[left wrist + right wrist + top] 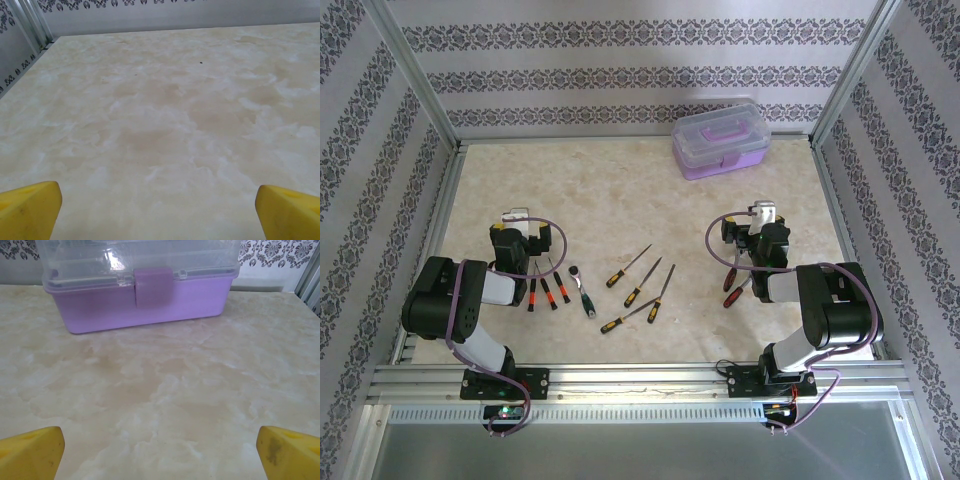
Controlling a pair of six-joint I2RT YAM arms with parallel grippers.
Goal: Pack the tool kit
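Lilac plastic box [722, 158] with clear lid [695, 127] on marbled beige table [620, 200]

Cream marbled tabletop [620, 200], aluminium frame rails [640, 375] along its near edge, grey wall panels [640, 75] with dark damask stripes enclosing three sides

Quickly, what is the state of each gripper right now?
The left gripper: jaws open, holding nothing.
The right gripper: jaws open, holding nothing, facing the lilac tool kit.
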